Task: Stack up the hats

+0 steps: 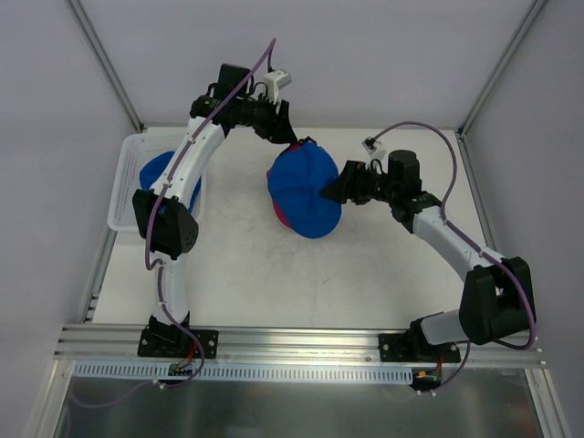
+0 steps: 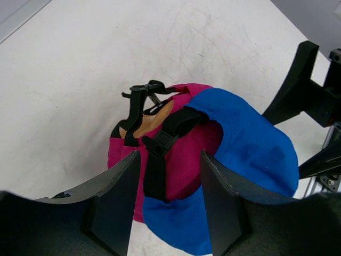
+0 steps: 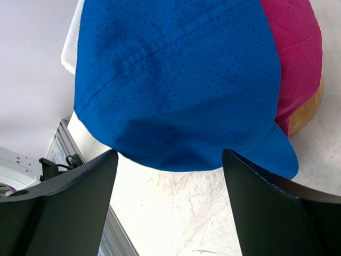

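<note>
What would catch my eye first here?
A bright blue cap sits mid-table on top of a pink cap. The left gripper and right gripper flank the pile, both open. A second blue cap lies in the basket at the left.

Bright blue hat (image 3: 176, 80) with fine dotted perforations; magenta hat (image 2: 184, 169), black strap (image 2: 178, 122); tan disc (image 3: 306, 114); white basket (image 1: 128, 187).
</note>
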